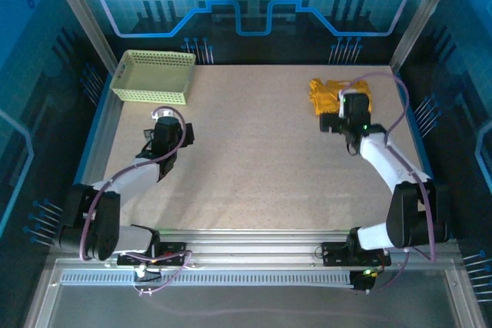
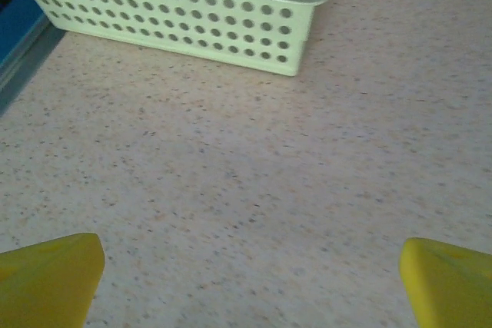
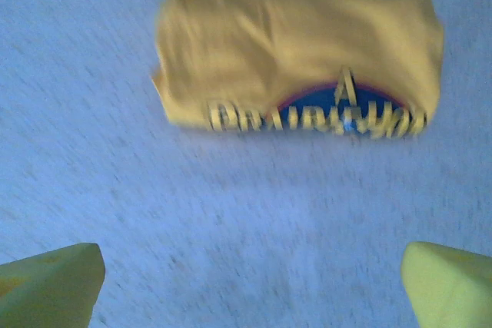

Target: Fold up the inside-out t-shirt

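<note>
Right wrist view: I am holding my right gripper open and empty, just short of the t-shirt, which is lying compactly bundled at the table's far right. My left gripper is hovering open near the basket. Folding is looking nearly finished; the next move is probably drawing my arms back.

Soft matt cloth t-shirt, creased, with a smoother dark print, matt speckled surface of fine grain, smooth pale plastic basket with punched holes and slight sheen, smooth yellow plastic-looking jaws, pale satin metal rail
</note>
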Robot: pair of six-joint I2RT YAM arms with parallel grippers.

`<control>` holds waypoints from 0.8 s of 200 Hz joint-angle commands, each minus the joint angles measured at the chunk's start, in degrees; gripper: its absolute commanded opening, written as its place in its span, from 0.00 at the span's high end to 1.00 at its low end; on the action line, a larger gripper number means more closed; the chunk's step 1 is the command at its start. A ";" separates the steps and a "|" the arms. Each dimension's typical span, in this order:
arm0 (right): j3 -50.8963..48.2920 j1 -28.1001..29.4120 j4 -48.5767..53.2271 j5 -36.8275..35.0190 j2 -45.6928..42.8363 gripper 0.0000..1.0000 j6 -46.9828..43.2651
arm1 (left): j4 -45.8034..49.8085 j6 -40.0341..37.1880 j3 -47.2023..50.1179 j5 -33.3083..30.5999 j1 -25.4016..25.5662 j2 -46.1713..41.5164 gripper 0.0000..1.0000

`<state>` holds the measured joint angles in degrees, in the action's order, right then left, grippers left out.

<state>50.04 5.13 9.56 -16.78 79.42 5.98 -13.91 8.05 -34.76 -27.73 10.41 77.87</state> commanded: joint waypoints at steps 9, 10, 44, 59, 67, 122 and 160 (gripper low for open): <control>-11.09 0.48 -18.99 -5.63 -2.26 0.00 -1.88 | -15.10 -7.44 4.32 4.37 -1.13 5.02 0.01; -11.23 0.40 -19.07 -5.54 -2.26 0.00 -1.95 | -15.27 -7.40 4.34 4.40 -1.16 5.02 0.01; -17.59 0.74 -30.09 -4.96 -1.07 0.00 -5.48 | -28.75 -12.95 10.18 7.00 -1.98 4.49 0.01; -18.81 -0.03 -32.96 -1.09 -0.96 0.00 -5.85 | -37.25 -13.32 12.58 10.76 -3.33 7.78 0.01; -19.05 -0.10 -33.82 0.46 -0.72 0.00 -6.27 | -36.40 -11.43 12.93 10.15 -3.89 7.06 0.01; -25.60 -1.12 -49.31 12.73 1.28 0.00 -6.89 | -42.99 -10.17 14.99 17.24 -6.90 10.91 0.01; -27.85 -1.12 -54.67 12.71 3.37 0.00 -6.79 | -43.01 -9.99 14.76 16.68 -6.95 11.19 0.01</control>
<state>24.23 4.45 -35.62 -5.85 81.43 -0.10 -53.98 -1.87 -20.05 -12.53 4.05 88.99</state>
